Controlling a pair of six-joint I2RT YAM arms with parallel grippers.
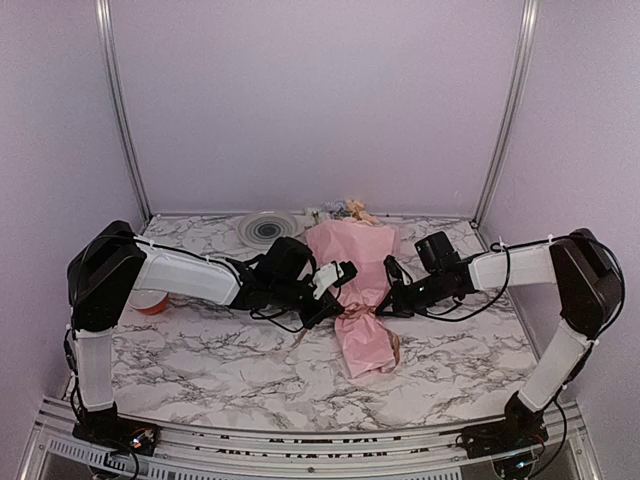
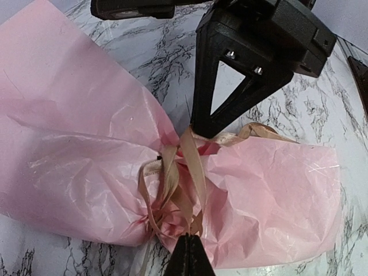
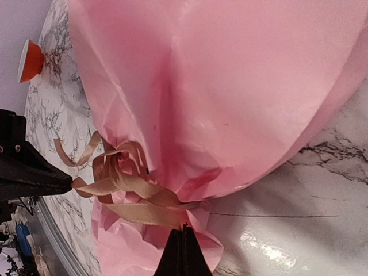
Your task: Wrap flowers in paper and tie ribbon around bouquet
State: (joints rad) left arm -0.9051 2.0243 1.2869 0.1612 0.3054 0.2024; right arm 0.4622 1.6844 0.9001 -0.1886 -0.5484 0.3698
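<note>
**Ana:** Where is the cone-shaped bouquet [image 1: 362,300] of crinkled light-pink paper?

**Ben:** It lies flat on the white marble-patterned table [image 1: 200,350], midway between the two arms. Its wide end points to the far wall and its narrow end points toward the arm bases. A few small pale blooms [image 1: 352,210] show at the wide end, but they are too small to describe further.

**Ana:** And the thin tan-beige ribbon [image 2: 190,164]?

**Ben:** It is looped around the pinched waist of the bundle, where the paper gathers into creases. Several strands cross there in a loose tangle, and I cannot tell whether they form a knot.

**Ana:** What is the left gripper [image 2: 188,244] doing?

**Ben:** Its jaws are pressed fully together at the waist, and a strand of ribbon runs in between their tips. In the right wrist view, its dark tip pinches one end of the ribbon on the side toward the orange-red bowl.

**Ana:** And the right gripper [image 3: 183,241]?

**Ben:** It is also clamped tight with no gap between the jaws. A flat stretch of ribbon leads straight into it from the other side of the bundle. The two grippers face each other across the waist, close together but not touching.

**Ana:** Is anything else on the table?

**Ben:** The small orange-red bowl [image 3: 30,60] sits well off to the left, beside the left arm. A white round ridged disc [image 1: 267,228] sits by the back wall.
</note>
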